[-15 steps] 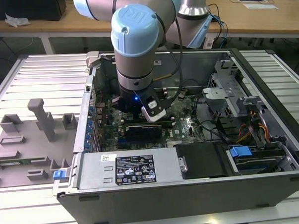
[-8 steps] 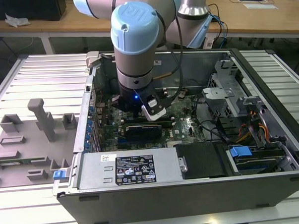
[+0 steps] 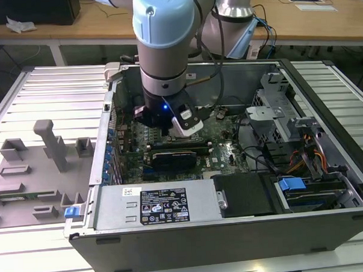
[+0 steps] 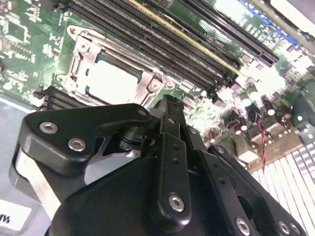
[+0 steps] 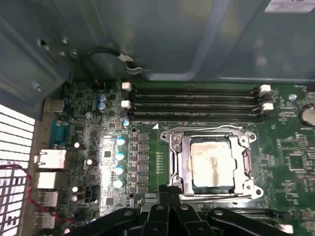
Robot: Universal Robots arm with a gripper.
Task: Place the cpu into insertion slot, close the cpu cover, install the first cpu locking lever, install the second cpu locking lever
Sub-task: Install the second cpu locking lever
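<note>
Open computer case (image 3: 174, 245) across the exterior view's middle. On the green board (image 5: 290, 142), insertion slot (image 5: 170, 136) with cpu cover (image 5: 248, 162) flat over the cpu (image 5: 211, 164) (chip seated, showing through the window). Gripper (image 5: 170, 189) pinched closed, empty, tips right beside the slot's edge.

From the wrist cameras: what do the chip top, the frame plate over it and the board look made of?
The square grey cpu: dull brushed metal top, soft glare. The silver windowed cpu cover: thin stamped steel, judging by bright edges. The green circuit board: probably glossy lacquered laminate. The black gripper looks like matte metal.
</note>
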